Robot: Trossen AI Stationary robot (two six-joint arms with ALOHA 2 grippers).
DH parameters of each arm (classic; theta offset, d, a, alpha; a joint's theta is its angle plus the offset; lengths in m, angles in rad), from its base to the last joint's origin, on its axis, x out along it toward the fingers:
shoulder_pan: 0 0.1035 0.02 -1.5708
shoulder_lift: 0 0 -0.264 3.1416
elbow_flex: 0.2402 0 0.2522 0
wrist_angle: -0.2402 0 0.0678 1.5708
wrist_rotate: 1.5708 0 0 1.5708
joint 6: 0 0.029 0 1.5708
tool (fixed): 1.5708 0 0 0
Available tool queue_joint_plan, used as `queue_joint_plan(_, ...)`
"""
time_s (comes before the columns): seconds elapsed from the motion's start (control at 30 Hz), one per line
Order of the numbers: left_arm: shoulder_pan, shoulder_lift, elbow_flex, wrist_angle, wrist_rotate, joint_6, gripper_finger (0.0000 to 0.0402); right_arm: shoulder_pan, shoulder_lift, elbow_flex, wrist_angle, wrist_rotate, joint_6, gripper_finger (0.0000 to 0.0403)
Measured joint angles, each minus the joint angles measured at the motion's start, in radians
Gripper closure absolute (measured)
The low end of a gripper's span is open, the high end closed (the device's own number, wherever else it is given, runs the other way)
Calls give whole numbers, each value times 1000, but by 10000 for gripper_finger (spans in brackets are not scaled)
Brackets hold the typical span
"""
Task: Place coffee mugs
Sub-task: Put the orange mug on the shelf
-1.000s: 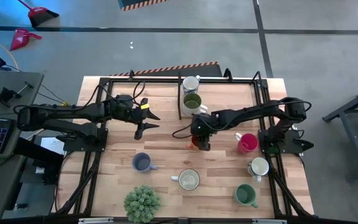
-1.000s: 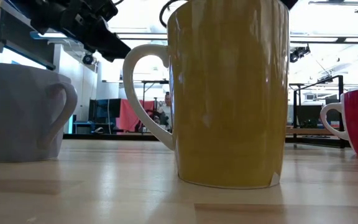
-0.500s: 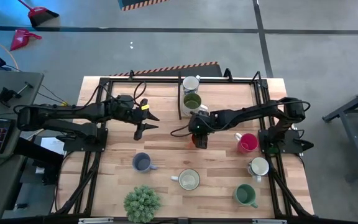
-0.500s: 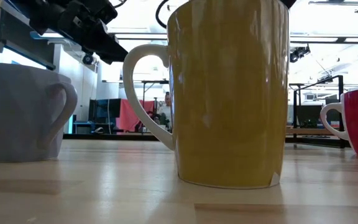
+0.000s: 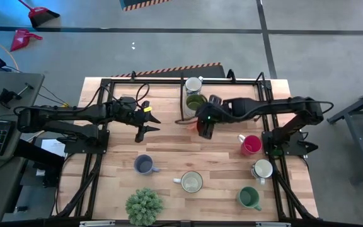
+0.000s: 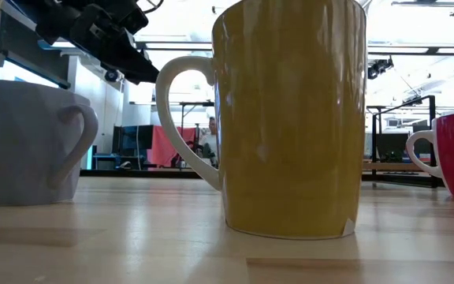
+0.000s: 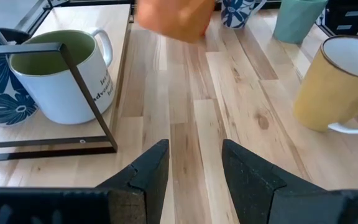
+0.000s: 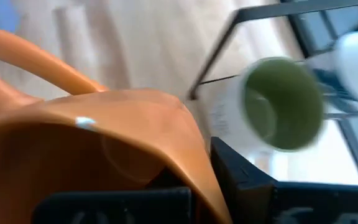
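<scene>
An orange mug (image 8: 98, 143) fills the right wrist view and shows as an orange blur (image 7: 176, 18) in the left wrist view, held above the table by my right gripper (image 5: 205, 128) near the table's middle. My left gripper (image 7: 194, 168) hovers open over the left half of the table (image 5: 169, 148). Standing upright on the table are a white mug (image 5: 193, 84), a white mug with an olive inside (image 5: 195, 103), a magenta mug (image 5: 251, 144), another white one (image 5: 262, 169), a dark green one (image 5: 249, 197), a yellow one (image 5: 191, 182) and a blue-grey one (image 5: 144, 165). My right gripper is shut on the orange mug's wall near its rim (image 8: 173, 134), slanting down from the table's right. One dark finger (image 8: 241, 180) shows beside the wall; the other is hidden by the mug. The mug hangs tilted, clear of the table, its handle (image 8: 36, 56) pointing away from the fingers.
A bushy potted plant (image 5: 144, 206) stands at the near edge. A black metal frame (image 7: 86, 106) rims the table and passes beside the olive-lined mug (image 7: 61, 74). The yellow mug (image 6: 290, 118) stands right before the low camera. Bare wood lies between the two grippers.
My right gripper has risen from the table's middle with the orange mug, tipping as it went. The mug, which stood on the wood under the gripper, now hangs clear of it.
</scene>
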Motion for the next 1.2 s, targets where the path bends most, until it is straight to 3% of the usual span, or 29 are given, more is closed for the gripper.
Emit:
queue_joint_plan(0.2,0,0,0,0,0,7,264,-75,-10,122,-83,52,2,402)
queue_joint_plan(0.47,0,0,0,0,0,7,264,-261,-8,144,-122,38,10,402)
queue_joint_plan(0.8,0,0,0,0,0,-10,264,-509,4,143,-139,-80,56,403)
queue_joint_plan(1.2,0,0,0,0,1,-29,264,-640,109,143,-187,-122,150,403)
